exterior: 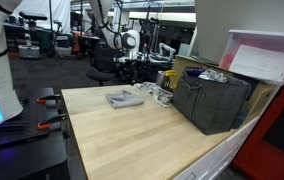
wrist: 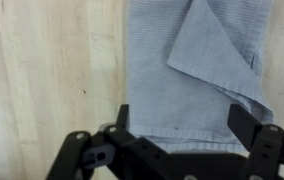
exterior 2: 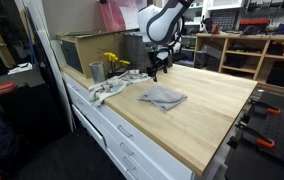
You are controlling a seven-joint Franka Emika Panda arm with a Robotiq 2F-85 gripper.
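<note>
The arm point(exterior 2: 163, 20) was clad in glossy white shells of rounded, bulbous form, with dark seams where the segments met, as seen in both exterior views. One joint housing bore a dark circular cap. The gripper point(exterior 2: 157, 68) was matte black throughout and narrower than the arm. In the wrist view its two fingers point(wrist: 244, 122) were flat-faced, square-edged black blocks. They were carried on black linkage bars point(wrist: 82, 155) with round pivot holes and pins. Markings were too small to make out.
</note>
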